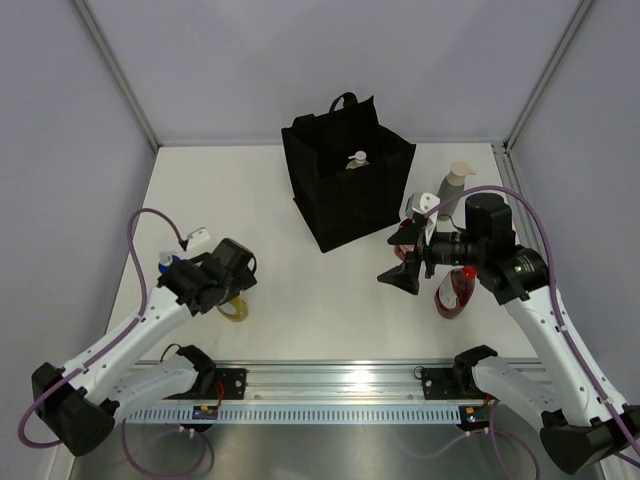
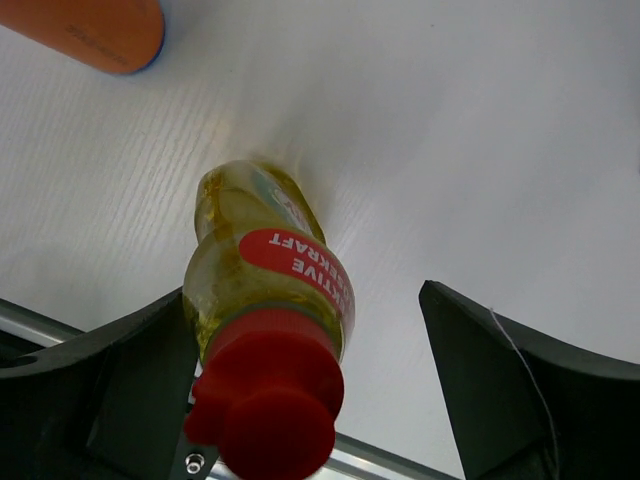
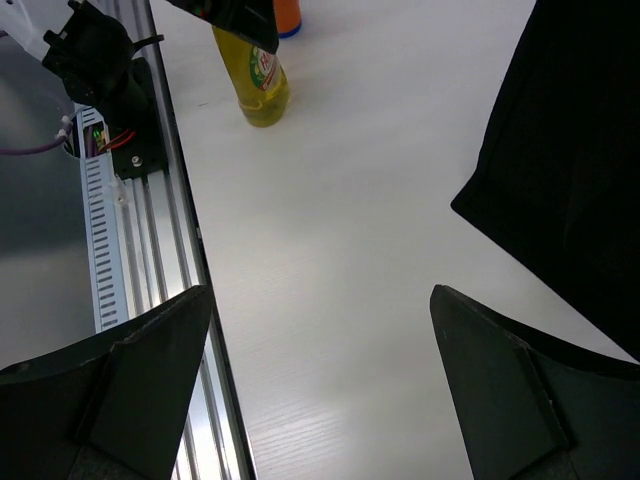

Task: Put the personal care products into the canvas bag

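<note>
The black canvas bag [image 1: 345,185] stands open at the back centre, with a cream bottle [image 1: 357,160] inside; its side shows in the right wrist view [image 3: 570,150]. A yellow bottle with a red cap [image 2: 265,310] stands upright between the open jaws of my left gripper [image 2: 303,300], close against the left finger and not clamped; it also shows in the top view [image 1: 237,308]. My right gripper [image 3: 320,300] [image 1: 402,275] is open and empty above bare table, right of the bag. Two dark red bottles [image 1: 455,290] [image 1: 405,240] and a grey-green pump bottle [image 1: 452,185] stand by the right arm.
An orange bottle with a blue end [image 2: 95,30] stands just beyond the yellow one, by the left arm [image 1: 166,262]. The aluminium rail [image 1: 330,380] runs along the near table edge. Grey walls close the back and sides.
</note>
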